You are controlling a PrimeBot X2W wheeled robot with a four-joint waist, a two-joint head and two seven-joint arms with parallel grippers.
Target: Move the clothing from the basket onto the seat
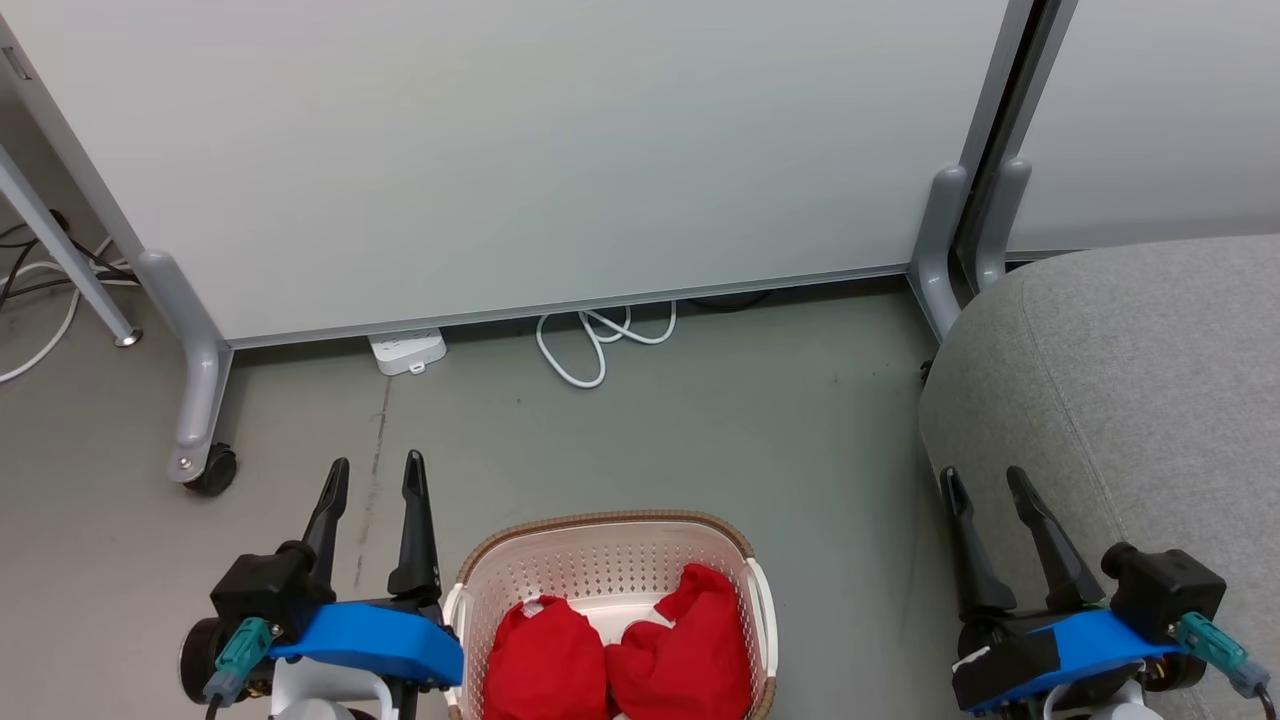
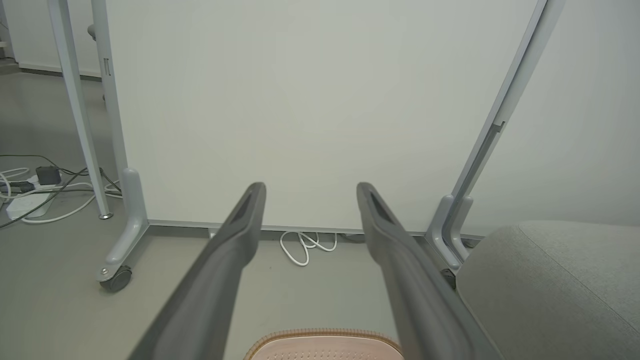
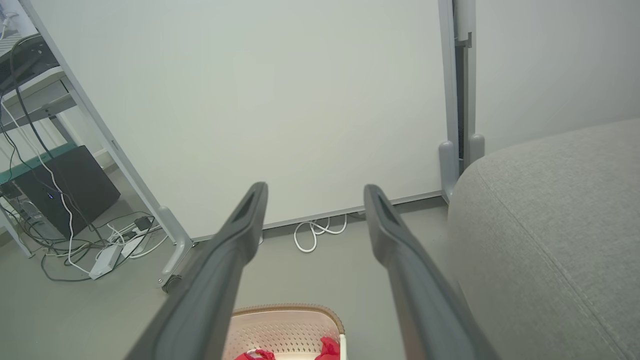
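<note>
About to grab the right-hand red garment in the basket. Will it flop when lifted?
Likely floppy: the right garment lies crumpled in soft folds, so it should sag and dangle once lifted. Probably light, as it looks like plain cloth. It presses against the left garment in the basket, so that one may drag along.

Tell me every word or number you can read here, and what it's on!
None: no word, number or sign can be read in these pictures.
The white panel is blank.
The power strip on the floor shows no print that I can make out.
The basket and the red clothing in it show no readable label.
</note>
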